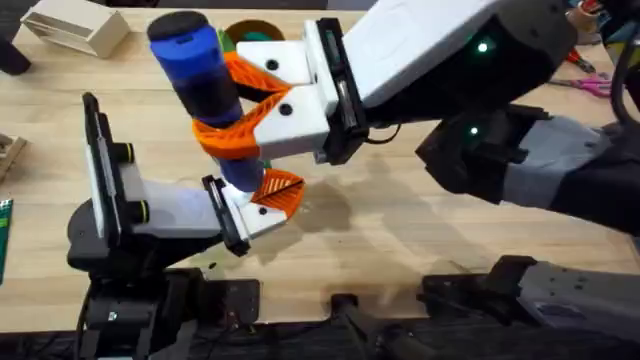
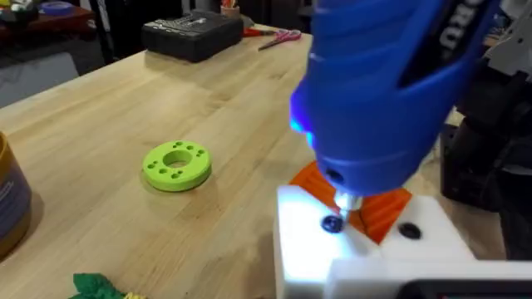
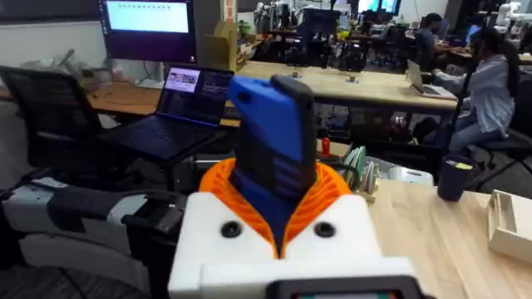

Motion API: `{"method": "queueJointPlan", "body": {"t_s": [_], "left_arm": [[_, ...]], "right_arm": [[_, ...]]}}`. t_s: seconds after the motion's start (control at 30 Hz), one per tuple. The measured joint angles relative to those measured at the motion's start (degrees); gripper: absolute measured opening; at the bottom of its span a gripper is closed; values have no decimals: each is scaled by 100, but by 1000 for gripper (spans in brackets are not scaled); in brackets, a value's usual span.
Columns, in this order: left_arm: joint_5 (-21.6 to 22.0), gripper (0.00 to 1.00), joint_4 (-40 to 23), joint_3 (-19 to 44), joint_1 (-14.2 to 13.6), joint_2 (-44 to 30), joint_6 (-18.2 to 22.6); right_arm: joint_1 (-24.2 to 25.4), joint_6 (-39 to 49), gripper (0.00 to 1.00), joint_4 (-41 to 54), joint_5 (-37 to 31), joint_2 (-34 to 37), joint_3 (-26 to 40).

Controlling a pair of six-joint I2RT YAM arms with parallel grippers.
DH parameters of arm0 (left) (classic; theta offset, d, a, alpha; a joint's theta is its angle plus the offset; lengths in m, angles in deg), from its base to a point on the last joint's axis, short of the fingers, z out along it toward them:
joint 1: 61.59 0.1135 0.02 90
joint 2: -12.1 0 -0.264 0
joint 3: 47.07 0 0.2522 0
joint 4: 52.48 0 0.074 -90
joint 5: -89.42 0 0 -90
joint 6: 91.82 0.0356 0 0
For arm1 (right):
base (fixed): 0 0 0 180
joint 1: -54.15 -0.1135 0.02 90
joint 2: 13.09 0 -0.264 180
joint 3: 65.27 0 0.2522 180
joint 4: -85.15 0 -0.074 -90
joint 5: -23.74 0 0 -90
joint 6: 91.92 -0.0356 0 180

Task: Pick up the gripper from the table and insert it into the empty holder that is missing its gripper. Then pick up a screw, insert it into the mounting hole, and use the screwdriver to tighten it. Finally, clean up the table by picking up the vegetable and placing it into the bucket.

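The table [image 1: 420, 235] is a wide top of light wood, and it spreads out under both arms. Behind the right gripper [image 3: 278, 228], its wrist camera shows a big office room with desks, a black chair [image 3: 50, 108], an open laptop [image 3: 179, 112], a bright screen [image 3: 150, 21] and people sitting far off. The overhead camera cannot see that room, but it sees both arms at once. The right gripper's white and orange fingers [image 1: 245, 130] are squeezed tight around the blue screwdriver [image 1: 200, 75], which stands almost straight up with its tip down. Right under that tip sits the left gripper [image 1: 262, 200]. The left one is closed. Its white holder [image 2: 374, 249] has an orange finger [image 2: 378, 208] pushed into it, and the thin metal bit [image 2: 345, 202] ends just above a small screw [image 2: 332, 223] in the holder's hole. Only the left wrist camera shows this close spot. It also shows a lime-green ring with holes [image 2: 176, 164] lying flat on the wood, well apart from the holder. The side of the orange-yellow bucket [image 2: 12, 199] is past the ring, at the edge. A bit of the dark-green vegetable [image 2: 96, 286] lies on the table near the bucket. A black box [image 1: 80, 25] rests at the far corner, far from both grippers.
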Motion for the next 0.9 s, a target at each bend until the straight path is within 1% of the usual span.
{"method": "queueJointPlan", "body": {"t_s": [0.9], "left_arm": [[1, 9, -1, 0, 0, 1, -1]], "right_arm": [[0, 142, 29, 63, -46, 1, 0]]}}
